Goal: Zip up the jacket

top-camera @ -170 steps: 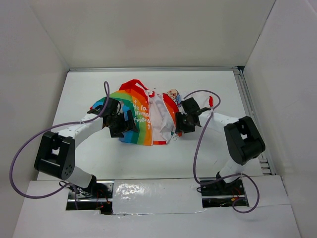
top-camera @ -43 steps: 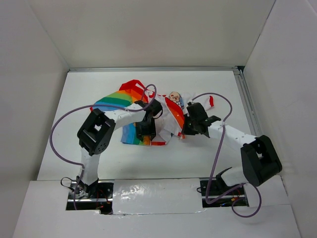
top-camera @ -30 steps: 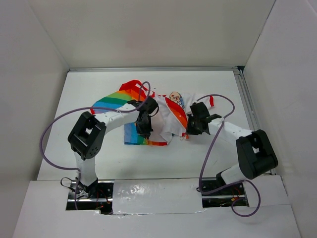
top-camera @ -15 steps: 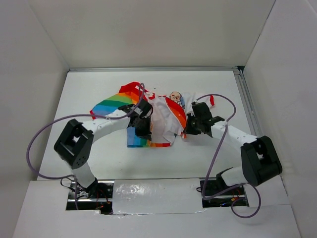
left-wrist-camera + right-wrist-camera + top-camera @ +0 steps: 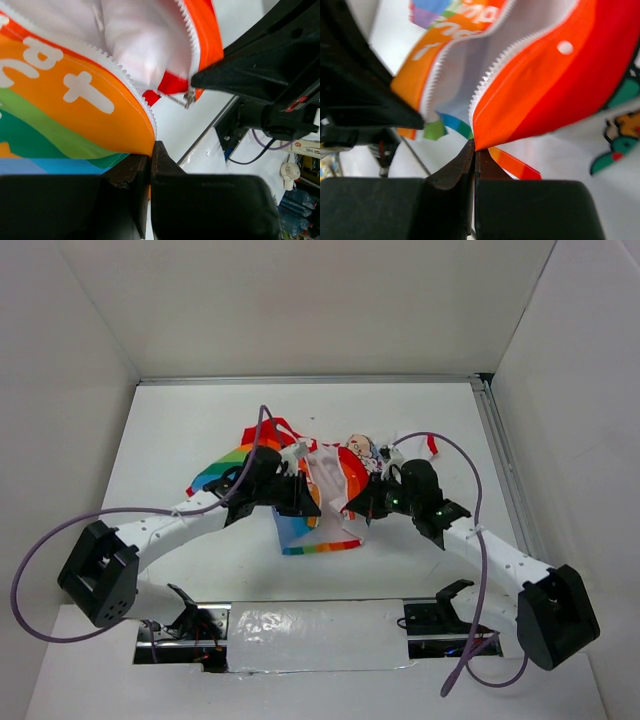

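The jacket (image 5: 322, 470) lies rumpled at mid-table with its front open between the arms. The left gripper (image 5: 150, 155) is clamped on the rainbow panel's lower hem, and the right gripper (image 5: 474, 150) is pinched tight on the red-orange panel's bottom corner. Zipping looks unstarted: the zipper teeth (image 5: 127, 82) stand in two separate rows and the zipper pull (image 5: 188, 98) hangs at the bottom, so joining the ends and running the slider up both remain.

jacket (image 5: 70, 95) cropped by left wrist frame edges, white lettering (image 5: 40, 65) cut off at left, cartoon print (image 5: 617, 135) blurred and clipped at right wrist edge, zipper teeth (image 5: 125, 80) too small overhead
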Available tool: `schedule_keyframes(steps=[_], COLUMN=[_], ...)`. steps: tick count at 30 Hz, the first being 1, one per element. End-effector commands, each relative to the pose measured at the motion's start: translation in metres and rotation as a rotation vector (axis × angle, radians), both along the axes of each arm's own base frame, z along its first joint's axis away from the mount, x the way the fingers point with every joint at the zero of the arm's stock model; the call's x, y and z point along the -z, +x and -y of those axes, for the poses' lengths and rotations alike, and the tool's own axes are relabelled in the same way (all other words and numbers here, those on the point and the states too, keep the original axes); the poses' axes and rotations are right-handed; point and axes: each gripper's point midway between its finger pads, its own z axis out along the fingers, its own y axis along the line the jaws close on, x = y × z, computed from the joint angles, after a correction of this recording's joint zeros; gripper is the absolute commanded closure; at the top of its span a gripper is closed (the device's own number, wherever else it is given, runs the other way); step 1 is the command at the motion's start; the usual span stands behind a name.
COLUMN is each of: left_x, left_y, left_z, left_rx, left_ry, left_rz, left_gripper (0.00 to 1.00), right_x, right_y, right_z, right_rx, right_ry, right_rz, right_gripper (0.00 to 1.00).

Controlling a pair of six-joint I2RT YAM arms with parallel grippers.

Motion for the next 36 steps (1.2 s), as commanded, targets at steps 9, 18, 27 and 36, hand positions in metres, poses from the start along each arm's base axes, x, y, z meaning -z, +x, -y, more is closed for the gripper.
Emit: schedule_keyframes(steps=[9,18,27,36], left_x=[-0.059,0.045,0.063,0.076], left_y=[0.018,-0.009,-0.012,-0.016], left_z=[0.01,0.01,0.017,0.016], left_rx=[-0.093,-0.076,-0.069,-0.033], left_ry=[-0.189,0.108,0.121,0.17], left_rz=[0.131,-0.171,-0.23,-0.233], left_gripper=[1.0,1.0,0.64,0.58], right_x=[-0.032,0.03,0.063,0.075], right_y=[-0.019,0.011,0.01,0.006], right_z=[-0.046,-0.043,-0.051,-0.059], right_rx=[-0.152,0.032,0.016,-0.011], right_ry=[0.159,-0.032,-0.077,-0.075], right_rz=[0.053,-0.134,-0.213,-0.249], right_gripper=[1.0,1.0,1.0,1.0])
